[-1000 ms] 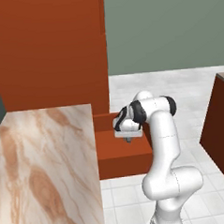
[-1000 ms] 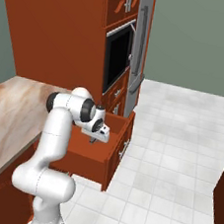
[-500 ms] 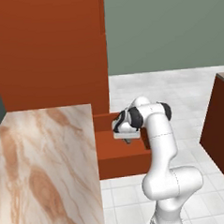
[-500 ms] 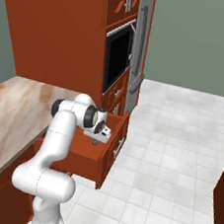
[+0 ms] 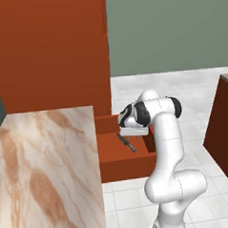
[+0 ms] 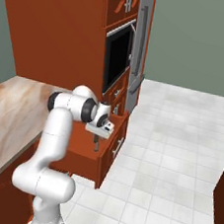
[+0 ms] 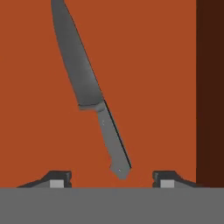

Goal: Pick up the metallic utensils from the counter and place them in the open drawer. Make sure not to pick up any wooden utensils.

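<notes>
My gripper point(image 7: 112, 177) at bottom centre of the hand view is spread wide, fingers apart, gripping nothing. The knife point(image 7: 89, 89) sits between and beyond the tips, touching neither, blade slanting to the upper left over the drawer point(image 7: 153, 65) floor. In the left base view knife point(image 5: 127, 142) is mid-frame inside the drawer point(image 5: 124, 165); counter point(image 5: 43, 173) lower left.

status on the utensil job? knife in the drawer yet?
Done: the knife has been carried over the open drawer, with red-brown drawer floor behind it in the hand view. In hand: the gripper jaws stand apart on either side of the handle, not touching it, so it looks released; whether it has settled, I cannot tell. Left: I cannot tell; the visible counter holds no utensils.
</notes>
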Controlling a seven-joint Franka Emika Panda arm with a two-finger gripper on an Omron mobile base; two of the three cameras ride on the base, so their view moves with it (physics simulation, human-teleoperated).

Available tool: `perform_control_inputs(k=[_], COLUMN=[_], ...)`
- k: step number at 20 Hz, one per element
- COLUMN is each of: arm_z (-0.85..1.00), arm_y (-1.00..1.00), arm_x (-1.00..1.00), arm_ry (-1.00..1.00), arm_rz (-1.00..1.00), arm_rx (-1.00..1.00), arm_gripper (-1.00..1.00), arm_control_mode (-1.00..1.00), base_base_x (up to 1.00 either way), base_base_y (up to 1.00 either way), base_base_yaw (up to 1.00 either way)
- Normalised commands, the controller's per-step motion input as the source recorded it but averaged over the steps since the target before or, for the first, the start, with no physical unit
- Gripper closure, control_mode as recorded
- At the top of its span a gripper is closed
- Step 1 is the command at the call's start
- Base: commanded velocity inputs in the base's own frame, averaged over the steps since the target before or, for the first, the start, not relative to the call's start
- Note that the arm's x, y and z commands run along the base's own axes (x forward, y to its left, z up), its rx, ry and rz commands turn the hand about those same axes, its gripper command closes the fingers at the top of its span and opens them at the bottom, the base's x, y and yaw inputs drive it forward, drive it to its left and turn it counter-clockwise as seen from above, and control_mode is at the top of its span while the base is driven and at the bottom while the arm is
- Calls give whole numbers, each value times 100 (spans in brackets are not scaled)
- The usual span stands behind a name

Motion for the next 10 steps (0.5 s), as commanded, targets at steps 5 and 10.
perform_control_inputs(k=[5,10], arm_z=[91,89], arm_y=[-3,0], arm_x=[-15,20], arm_ry=[-8,-14], arm_rz=[0,-1], arm_rx=[0,0], arm_gripper=[-100,-100], arm_control_mode=[-100,-100], base_base_x=[0,0], base_base_y=[0,0], base_base_yaw=[0,0])
